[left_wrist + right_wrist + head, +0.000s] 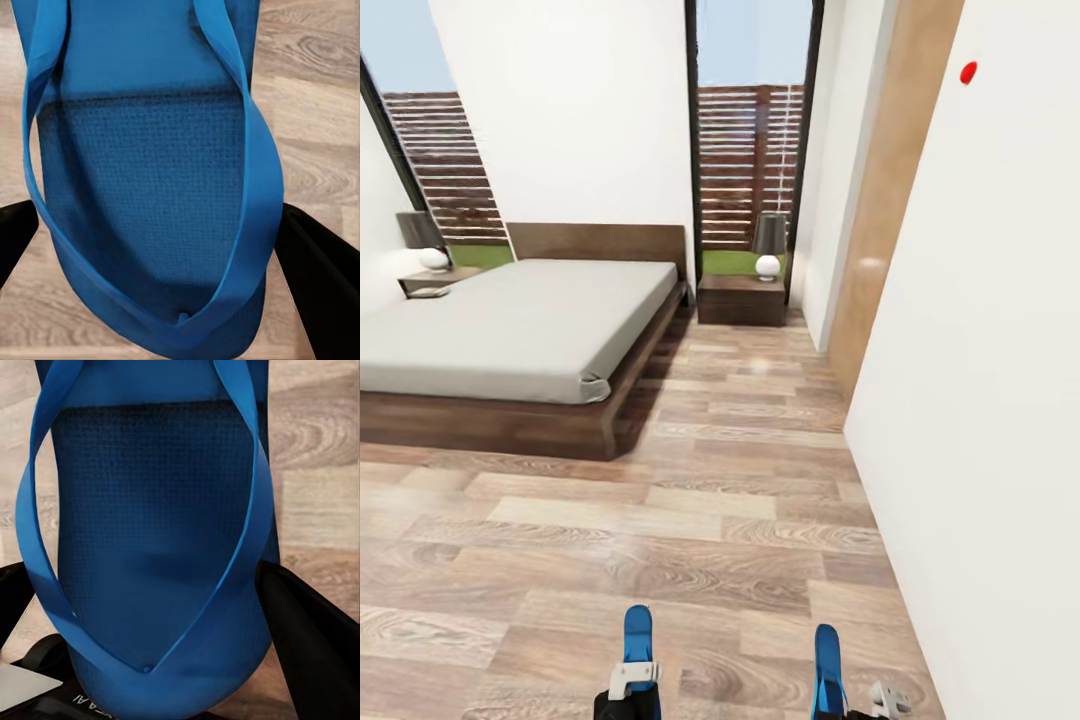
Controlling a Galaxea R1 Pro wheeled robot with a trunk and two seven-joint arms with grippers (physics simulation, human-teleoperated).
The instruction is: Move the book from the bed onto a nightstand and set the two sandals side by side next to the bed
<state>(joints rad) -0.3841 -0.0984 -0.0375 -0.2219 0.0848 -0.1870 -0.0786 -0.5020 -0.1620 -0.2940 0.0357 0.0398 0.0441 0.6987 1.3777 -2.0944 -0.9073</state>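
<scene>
Each gripper holds one bright blue sandal over the wood floor. The left gripper (632, 688) is shut on the left sandal (637, 634) (150, 187), with black fingers (319, 277) at both of its edges. The right gripper (842, 700) is shut on the other sandal (826, 658) (150, 532), its fingers (307, 630) pressing the sides. The bed (510, 330) lies ahead on the left with a bare grey mattress. A small pale flat thing, apparently the book (430, 292), rests on the left nightstand (460, 273). The right nightstand (740, 308) stands beyond the bed's right side.
A lamp (768, 245) stands on the right nightstand and another lamp (428, 240) on the left one. A white wall (980, 400) and a wooden door (885, 200) close off the right. Open plank floor (690, 520) stretches between me and the bed.
</scene>
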